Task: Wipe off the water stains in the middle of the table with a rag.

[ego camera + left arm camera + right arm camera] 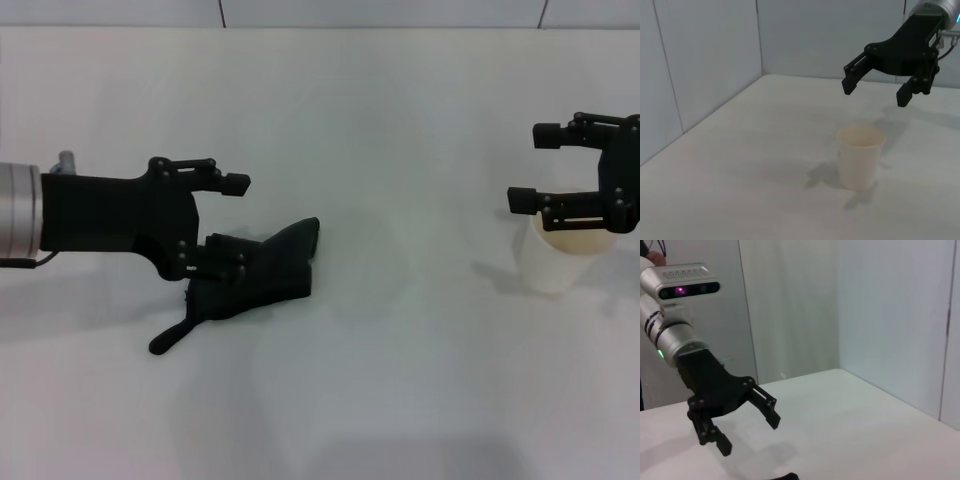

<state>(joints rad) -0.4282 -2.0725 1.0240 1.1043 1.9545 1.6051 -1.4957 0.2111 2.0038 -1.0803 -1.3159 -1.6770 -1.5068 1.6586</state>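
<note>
Your left gripper [232, 225] hangs spread over the rag [262, 272] toward the desk's [400, 400] left edge, its lower finger over the cloth's left part. The rag's long axis runs toward the desk's middle, so the left arm is nearer; no stain shows there. From the left wrist, your right gripper [876, 90] hovers spread above the paper cup [859, 156] near the right edge. From the right wrist, the left gripper [747, 432] is spread above the desk.
</note>
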